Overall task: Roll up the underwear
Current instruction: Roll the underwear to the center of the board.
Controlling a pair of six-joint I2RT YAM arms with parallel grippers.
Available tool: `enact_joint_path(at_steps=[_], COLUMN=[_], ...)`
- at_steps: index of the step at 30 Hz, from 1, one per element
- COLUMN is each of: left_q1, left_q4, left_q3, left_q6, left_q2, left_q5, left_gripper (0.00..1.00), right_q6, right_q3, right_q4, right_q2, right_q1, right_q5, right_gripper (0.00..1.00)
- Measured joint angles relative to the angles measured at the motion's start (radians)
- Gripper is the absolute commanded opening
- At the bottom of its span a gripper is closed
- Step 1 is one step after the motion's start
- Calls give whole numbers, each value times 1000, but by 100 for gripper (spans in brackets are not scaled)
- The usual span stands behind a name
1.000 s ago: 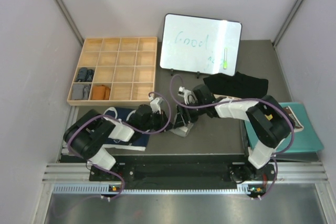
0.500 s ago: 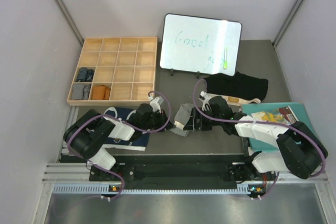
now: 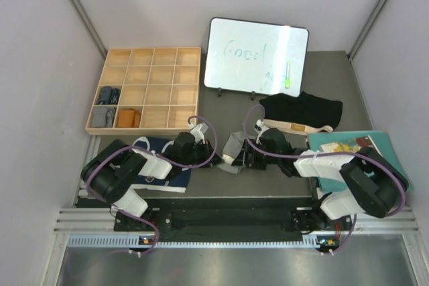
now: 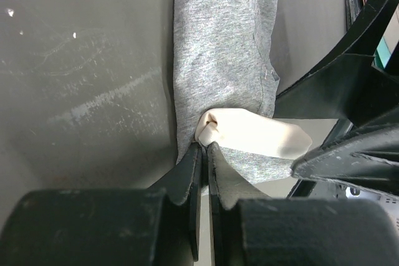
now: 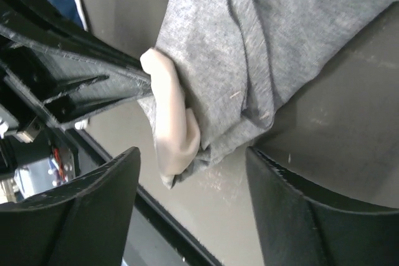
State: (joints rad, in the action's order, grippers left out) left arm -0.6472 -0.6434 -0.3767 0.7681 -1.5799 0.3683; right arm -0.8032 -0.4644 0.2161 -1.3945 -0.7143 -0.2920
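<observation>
The grey underwear (image 3: 234, 147) lies as a loose roll on the dark mat between the two arms, its cream waistband (image 4: 249, 132) poking out at the near end. My left gripper (image 4: 204, 149) is shut on the end of the roll's waistband. My right gripper (image 5: 192, 154) is open, its fingers standing on either side of the roll's waistband end (image 5: 171, 123) without pinching it. The navy underwear (image 3: 157, 159) lies flat under the left arm. The black underwear (image 3: 301, 107) with its beige waistband (image 3: 295, 126) lies at the back right.
A wooden compartment tray (image 3: 144, 58) sits at the back left, with rolled cloths (image 3: 107, 94) in its left cells. A whiteboard (image 3: 256, 57) stands behind the mat. A teal book (image 3: 375, 165) lies at the right edge.
The right arm has turned and shifted a little to the right, so its open jaws now straddle the roll's end. The left gripper has kept its hold in place.
</observation>
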Motion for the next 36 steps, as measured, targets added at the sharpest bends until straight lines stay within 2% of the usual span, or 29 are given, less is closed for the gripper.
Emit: enact_joint_path(at_steps=[3,5,6,7,12,15,20,28,31,32,34,35,36], left_q1=[0,0,0,0,0,0,-1,-2,-2,-2,-2,-2,-1], left_q4=[0,1,1,3,50,108,195,159,120,108,79,69,56], left_q3=[0,0,0,0,0,0,-2,-29,-44,-50,-53,-53,-53], left_q6=[2,5,5,5,9,2,-21,-39,-38,-40,-42,-39,-39], left_q2=[0,1,1,3,35,80,148,107,68,50,25,15,3], left_q5=[0,0,0,0,-2,-13,-44,-46,-46,-47,-49,-50,-49], left_gripper=[6,8,11,13,36,50,60,60,52,45,38,28,24], right_q6=[-13,-24,-27,-33,-53,-62,-63,-61,-61,-61,-61,-59,-56], right_q3=[0,-1,-2,-2,-16,-26,-43,-60,-61,-61,-61,-61,-61], right_q4=[26,41,44,45,39,27,3,3,5,4,4,5,5], right_q2=[-20,-35,-42,-51,-87,-95,-104,-124,-126,-126,-126,-126,-125], right_q1=[-5,-5,-6,-6,-9,-9,-10,-10,-10,-10,-10,-10,-10], right_q5=[20,30,39,46,81,90,96,89,88,88,88,88,88], right_gripper=[56,44,40,29,6,0,0,0,0,0,0,0,0])
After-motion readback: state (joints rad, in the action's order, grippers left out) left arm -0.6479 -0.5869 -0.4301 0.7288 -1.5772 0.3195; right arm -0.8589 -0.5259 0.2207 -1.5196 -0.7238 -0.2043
